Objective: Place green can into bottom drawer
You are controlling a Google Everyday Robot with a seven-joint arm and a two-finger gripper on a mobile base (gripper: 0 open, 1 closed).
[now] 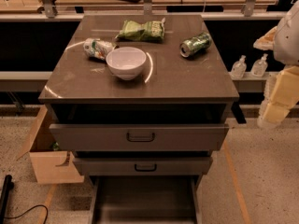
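Nothing here reads: the print on the green can (195,45), the whitish can (97,48) and snack bag (142,31) is illegible. My jaws hang at three o'clock.

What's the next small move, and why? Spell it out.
Probably swing the gripper, low at the right edge beside the countertop, up over the green can. The can lies on its side there, ungrasped, while the bottom drawer already stands open.
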